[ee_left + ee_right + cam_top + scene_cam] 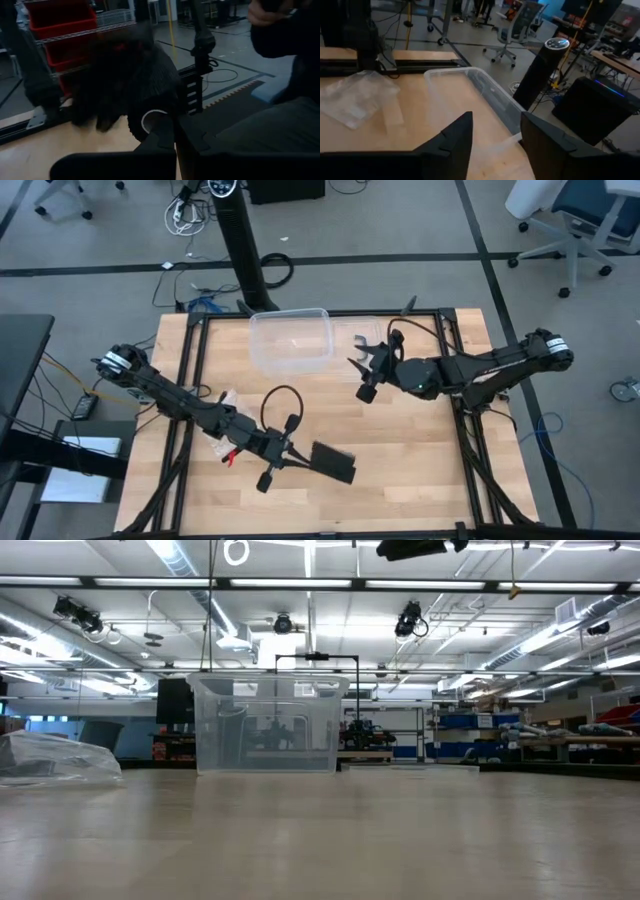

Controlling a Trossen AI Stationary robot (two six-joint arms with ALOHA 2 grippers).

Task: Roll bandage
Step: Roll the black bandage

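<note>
High view: the bandage [333, 463] is up in the air as a flat black strip above the front part of the desk [420, 470], its long axis running slantwise from the left gripper [268, 478] toward the front right corner. The left gripper sits at the strip's near end, fingers closed, and seems to pinch that end, though the contact itself is hard to make out. The right gripper [364, 360] hovers well apart, near the back edge just beside the clear plastic box [291, 340], fingers spread and empty. The left arm is clearly the nearer one; the bandage lies toward the front left from the right fingers.

Low view: only the clear box [265, 725], its flat clear lid and a crinkly plastic bag [55, 758] show on the desk; part of the right gripper shows at the top edge, but neither the left gripper nor the bandage is visible here.

Left wrist view: dark ribbed fabric, likely the bandage [145, 75], bunches just ahead of the closed fingers, apparently caught between them.

Right wrist view: the right fingers [455, 137] stand apart with nothing between them, facing the clear box [490, 95] and the bag [355, 97]. Judging from this, rolling would go along the strip's length from the left gripper's end
</note>
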